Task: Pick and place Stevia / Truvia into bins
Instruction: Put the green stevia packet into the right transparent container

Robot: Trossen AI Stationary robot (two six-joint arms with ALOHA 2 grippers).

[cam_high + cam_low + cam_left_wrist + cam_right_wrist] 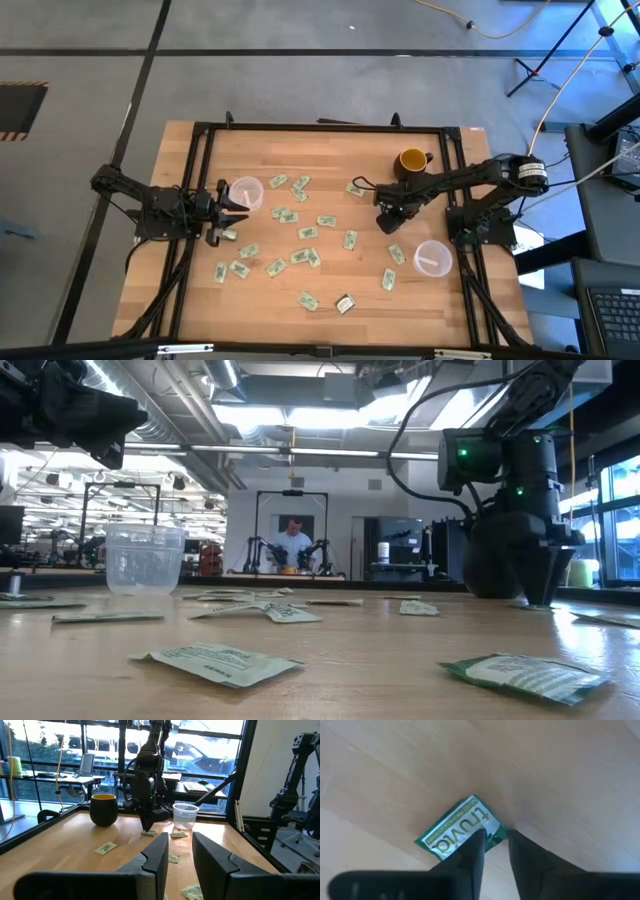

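The right gripper (495,840) is pointed straight down at the table, its two dark fingertips pinching in on the near edge of a single green-and-white Truvia packet (457,827) that lies flat on the wood; the tips straddle the packet's corner with a narrow gap between them, touching or all but touching it, and whether the grip is fully made I cannot tell. From above, this gripper (388,221) sits right of the table's middle, just in front of a yellow-orange mug (411,160), with the right-hand clear cup (432,257) nearby toward the front edge. To do this step well, I judge the fingers should finish closing squarely on the paper edge, then lift straight up before swinging to that cup — a thin packet can slip or curl if caught by a corner only. The right arm reaches in from the table's right side, stretched long and low, wrist bent down. The left gripper (228,208) waits at the left side, level with the table, fingers (157,852) parted with nothing visible between them, next to the other clear cup (246,193). Many more packets (307,258) lie scattered across the wooden table (300,150) — most between the two cups.
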